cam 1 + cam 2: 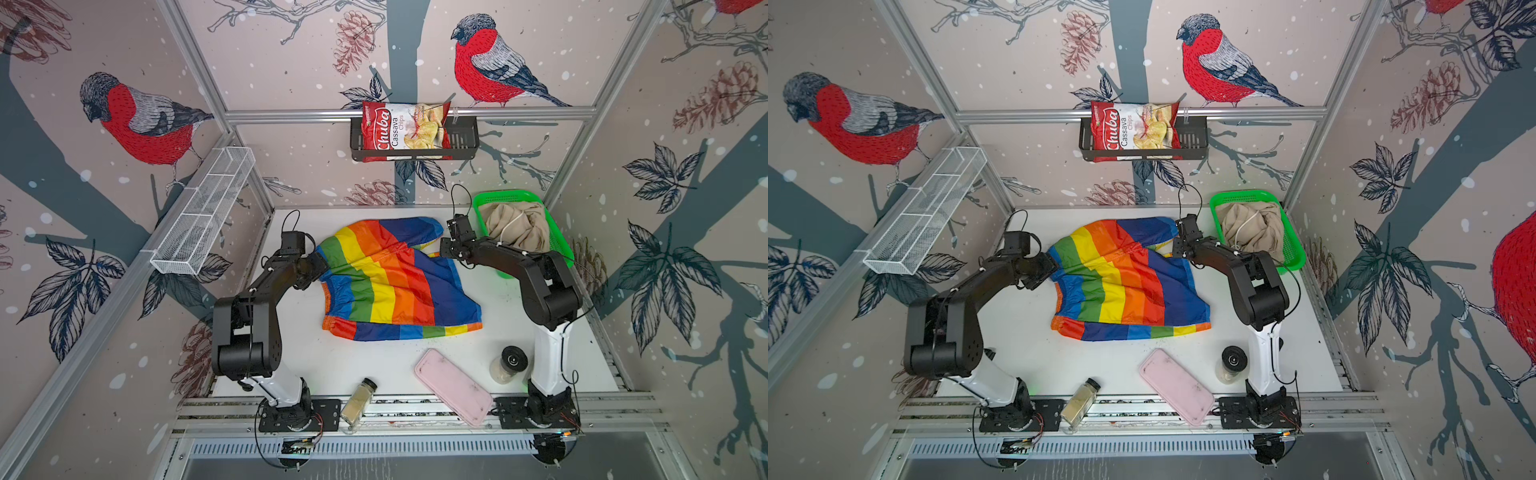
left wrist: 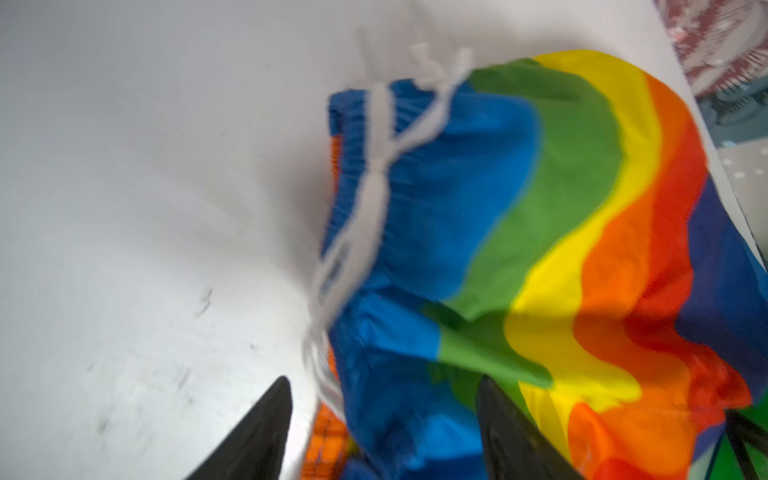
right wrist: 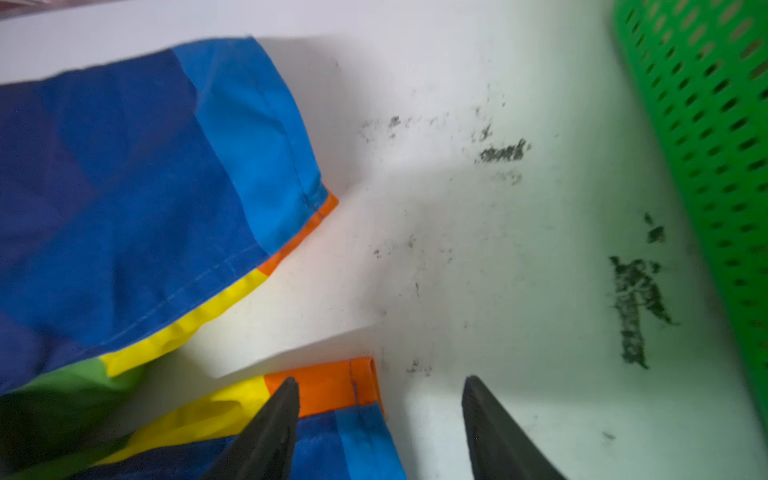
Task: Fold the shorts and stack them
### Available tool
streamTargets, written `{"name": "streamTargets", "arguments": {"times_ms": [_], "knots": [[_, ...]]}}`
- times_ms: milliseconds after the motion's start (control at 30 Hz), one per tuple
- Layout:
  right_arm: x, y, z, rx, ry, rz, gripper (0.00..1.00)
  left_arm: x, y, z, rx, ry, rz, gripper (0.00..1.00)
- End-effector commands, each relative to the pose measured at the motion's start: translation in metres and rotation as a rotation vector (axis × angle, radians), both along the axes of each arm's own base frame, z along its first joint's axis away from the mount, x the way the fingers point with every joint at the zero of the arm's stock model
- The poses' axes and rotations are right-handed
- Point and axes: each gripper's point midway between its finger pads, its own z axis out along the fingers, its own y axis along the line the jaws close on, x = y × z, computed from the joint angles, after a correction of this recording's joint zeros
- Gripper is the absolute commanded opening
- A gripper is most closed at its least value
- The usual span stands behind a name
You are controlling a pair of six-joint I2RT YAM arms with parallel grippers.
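The rainbow shorts (image 1: 395, 286) lie spread, first fold apparently pending; left gripper (image 2: 386, 419) and right gripper (image 3: 380, 415) stand with jaws apart, unclamped, and should next clamp opposite edges.

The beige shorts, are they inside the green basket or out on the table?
Inside. The beige shorts lie crumpled, not folded, in the green basket, as both top views show.

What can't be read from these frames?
- Beige shorts: bunched in the green basket; the right arm covers their near edge in both top views.
- Rainbow shorts and drawstring: motion-blurred in the left wrist view; contact with the open left gripper unclear.
- Lying jar: label too small in top views.
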Motion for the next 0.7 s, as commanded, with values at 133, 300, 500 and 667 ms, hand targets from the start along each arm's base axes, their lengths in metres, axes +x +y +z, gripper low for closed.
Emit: {"name": "streamTargets", "arguments": {"times_ms": [133,300,500,667], "knots": [[-0.009,0.014,-0.021,0.062,0.067,0.049,0.46,-0.042,-0.032,-0.008,0.118,0.068,-0.117,0.7],[-0.005,0.009,-0.027,0.111,0.093,0.045,0.08,-0.069,-0.049,-0.047,0.099,0.158,-0.157,0.7],[0.02,-0.014,0.008,0.111,0.014,-0.006,0.0,-0.084,-0.051,-0.076,0.092,0.222,-0.169,0.23],[0.045,-0.042,0.056,0.05,-0.105,-0.078,0.0,-0.093,-0.044,-0.093,0.128,0.271,-0.172,0.0]]}}
